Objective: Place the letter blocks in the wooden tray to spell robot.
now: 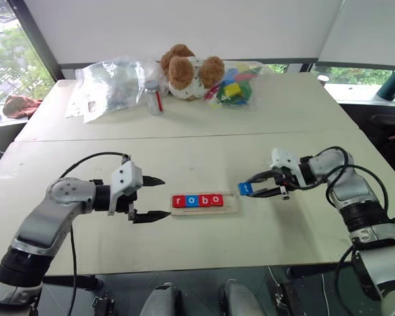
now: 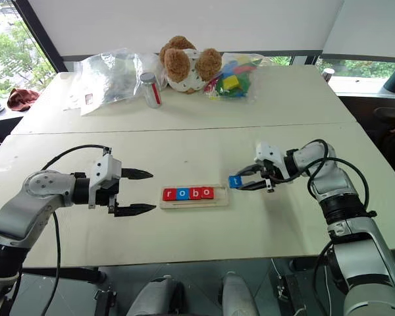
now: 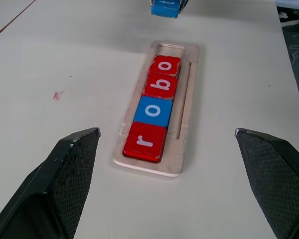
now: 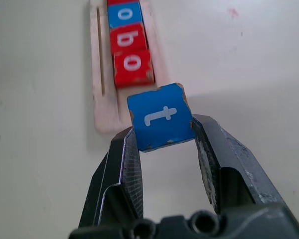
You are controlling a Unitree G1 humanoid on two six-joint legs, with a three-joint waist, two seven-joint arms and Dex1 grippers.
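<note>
The blue t block [image 4: 162, 117] is judged light, stiff and smooth-faced, so it may slip or twist if pinched loosely. A hold across two opposite edges, as it is taken now, is judged best, since the lettered face and the lower edge are left free for seating. It is pinched by the right hand [image 1: 266, 185], whose black fingers [image 4: 118, 169] are pressed against its sides. In the head views it is carried at centre right of the frame, just beside the right-hand end of the wooden tray [image 1: 232, 209], and it appears lifted off the worktop [image 1: 204, 158].

The block is seen as a small flat square tile, blue with a white lowercase t, and its edges look slightly chipped. Four more letter blocks [image 1: 197, 201] are seated in the tray at the centre of the frame: red r, blue o, red b, red o. The slot at the tray's right-hand end is left bare. The tray is a long narrow strip of pale wood with a shallow recess and a thin groove along one side.

The left hand [image 1: 149, 198] is held spread wide at centre left, near the tray's left end and touching nothing.
</note>
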